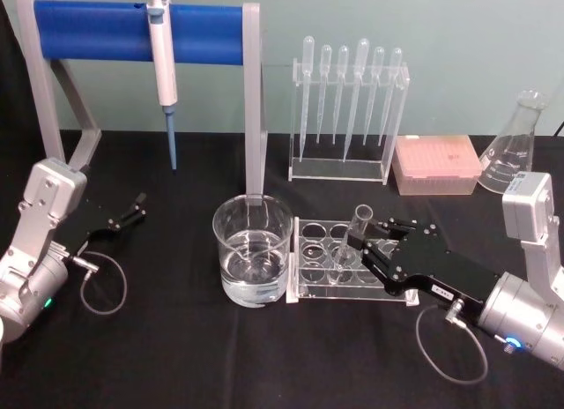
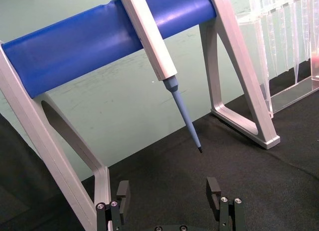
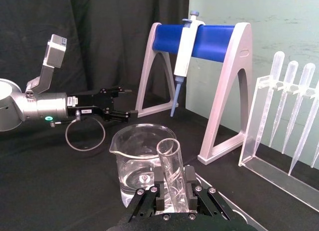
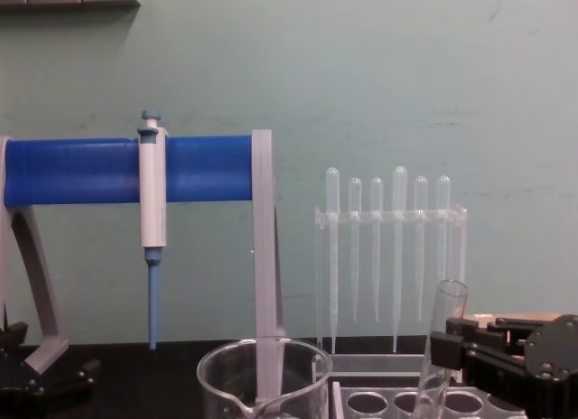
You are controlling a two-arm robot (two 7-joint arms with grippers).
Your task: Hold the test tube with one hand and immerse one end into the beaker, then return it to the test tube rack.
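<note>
At the far left, the left pincer (image 1: 132, 211) hovered low over the black surface (image 1: 176, 356), its fingers (image 2: 123, 191) apart with nothing between them, well away from the glassware. Behind it stood a grey stand with a blue bar (image 1: 106, 30), and a white-and-blue pipettor (image 1: 162, 61) hung from that bar with its tip pointing down.

Near the middle, the beaker (image 1: 253, 250) sat upright on the surface, roughly half full of clear liquid, just beside the left end of the clear test tube rack (image 1: 317, 281). The test tube (image 1: 357, 226) was at the rack, not in the beaker: it leaned with its open rim up and tilted toward the right, and its lower end reached down among the rack's round holes. Which hole it stood in could not be told.

The right pincer (image 1: 363, 243) reached in from the right at rack height and was clamped on the test tube partway up; the right wrist view showed a black finger (image 3: 158, 197) pressed against each side of the glass.

Farther back, a clear holder of thin pipettes (image 1: 348, 109) stood upright. To its right lay a pink box (image 1: 436, 165), then a conical flask (image 1: 515, 145) at the far right edge.
</note>
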